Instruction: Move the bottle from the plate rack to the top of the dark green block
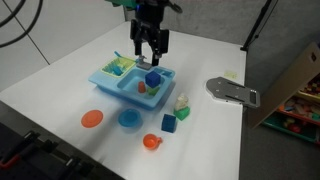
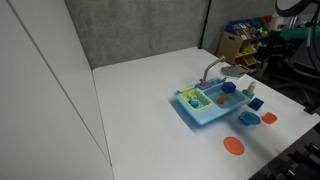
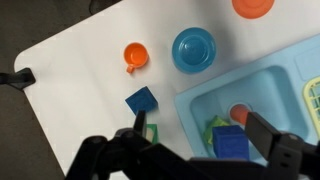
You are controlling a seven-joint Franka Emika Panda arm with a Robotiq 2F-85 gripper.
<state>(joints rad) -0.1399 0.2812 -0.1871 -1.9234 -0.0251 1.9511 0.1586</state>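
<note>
The pale bottle (image 1: 181, 101) stands on the dark green block (image 1: 182, 113) on the table, to the right of the light blue sink (image 1: 112, 84). The yellow-green plate rack (image 1: 120, 66) fills the sink's far-left basin; I see no bottle in it. My gripper (image 1: 150, 58) hangs open and empty above the sink. In the wrist view the gripper (image 3: 200, 132) is over the basin, and the green block (image 3: 151, 131) shows beside the left finger with a pale top. The rack's edge (image 3: 314, 100) shows at the right.
The open basin holds a blue cube (image 3: 231, 144), a green piece (image 3: 214, 127) and a red piece (image 3: 238, 113). On the table lie another blue cube (image 3: 141, 101), an orange cup (image 3: 135, 55), a blue bowl (image 3: 193, 49), an orange plate (image 1: 92, 119) and a grey flat tool (image 1: 232, 92).
</note>
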